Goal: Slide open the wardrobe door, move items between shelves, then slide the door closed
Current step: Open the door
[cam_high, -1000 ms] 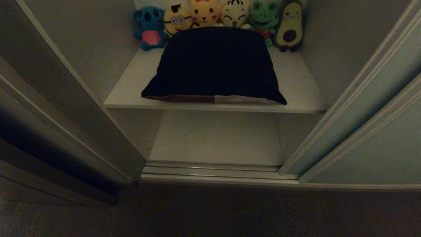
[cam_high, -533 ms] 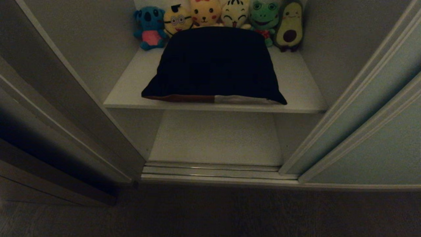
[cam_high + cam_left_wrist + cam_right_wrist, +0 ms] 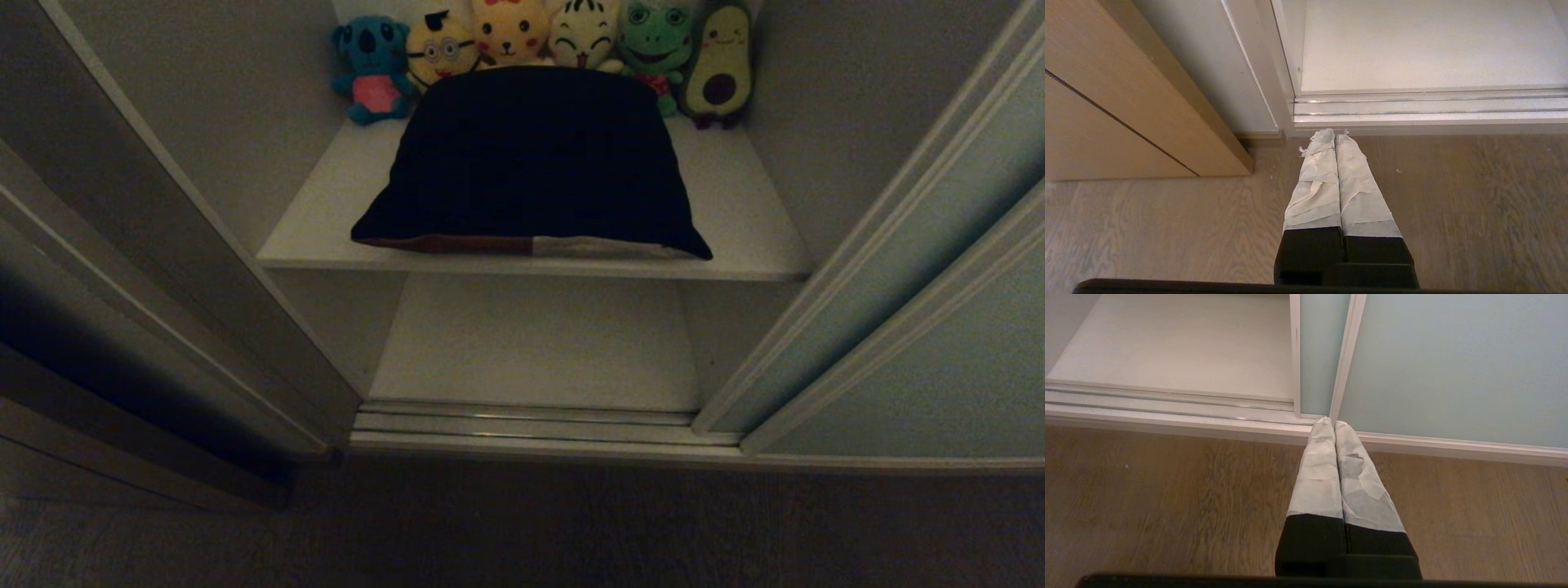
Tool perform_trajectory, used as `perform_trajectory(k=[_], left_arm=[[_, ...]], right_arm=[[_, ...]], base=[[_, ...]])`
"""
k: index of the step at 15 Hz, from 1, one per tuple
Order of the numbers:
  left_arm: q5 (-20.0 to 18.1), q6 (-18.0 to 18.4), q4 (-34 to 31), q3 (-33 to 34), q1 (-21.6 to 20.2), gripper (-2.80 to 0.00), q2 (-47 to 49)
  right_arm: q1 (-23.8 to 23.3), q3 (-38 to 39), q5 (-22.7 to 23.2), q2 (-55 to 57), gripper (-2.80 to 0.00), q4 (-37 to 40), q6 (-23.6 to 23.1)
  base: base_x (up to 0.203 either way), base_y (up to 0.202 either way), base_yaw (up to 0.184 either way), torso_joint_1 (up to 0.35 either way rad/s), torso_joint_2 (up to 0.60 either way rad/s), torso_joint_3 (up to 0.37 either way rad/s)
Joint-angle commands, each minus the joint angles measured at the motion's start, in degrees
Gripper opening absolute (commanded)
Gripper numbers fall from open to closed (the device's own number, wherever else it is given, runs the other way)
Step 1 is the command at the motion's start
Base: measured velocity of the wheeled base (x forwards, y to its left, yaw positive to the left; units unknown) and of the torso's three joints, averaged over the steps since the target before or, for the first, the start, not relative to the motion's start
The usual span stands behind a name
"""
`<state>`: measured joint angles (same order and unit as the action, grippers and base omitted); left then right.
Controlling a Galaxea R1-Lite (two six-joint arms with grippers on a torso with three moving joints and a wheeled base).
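Black cushion [image 3: 535,155] on upper shelf [image 3: 735,204], plush toys [image 3: 539,41] behind, lower shelf [image 3: 535,343] bare, both pincers closed, empty.

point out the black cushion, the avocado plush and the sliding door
black cushion [image 3: 531,155], head view, middle of its top face
avocado plush [image 3: 720,69], head view, on its belly above the brown pit
sliding wardrobe door [image 3: 1453,367], right wrist view, on the pale green panel
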<state>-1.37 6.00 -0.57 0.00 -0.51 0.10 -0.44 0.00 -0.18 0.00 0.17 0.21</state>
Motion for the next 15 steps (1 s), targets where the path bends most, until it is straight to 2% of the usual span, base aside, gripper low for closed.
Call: perform_trajectory(k=[1, 15], left_arm=[[0.1, -0.5, 0.2, 0.0, 0.0, -2.80, 0.3], [0.1, -0.2, 0.0, 0.0, 0.0, -2.80, 0.3]], right_arm=[[0.0, 0.1, 0.0, 0.1, -2.80, 0.0, 0.1], [0.0, 0.1, 0.0, 0.1, -2.80, 0.0, 0.0]], base=[[0.000, 0.000, 0.000, 0.000, 0.00, 0.000], [0.000, 0.000, 0.000, 0.000, 0.00, 0.000]])
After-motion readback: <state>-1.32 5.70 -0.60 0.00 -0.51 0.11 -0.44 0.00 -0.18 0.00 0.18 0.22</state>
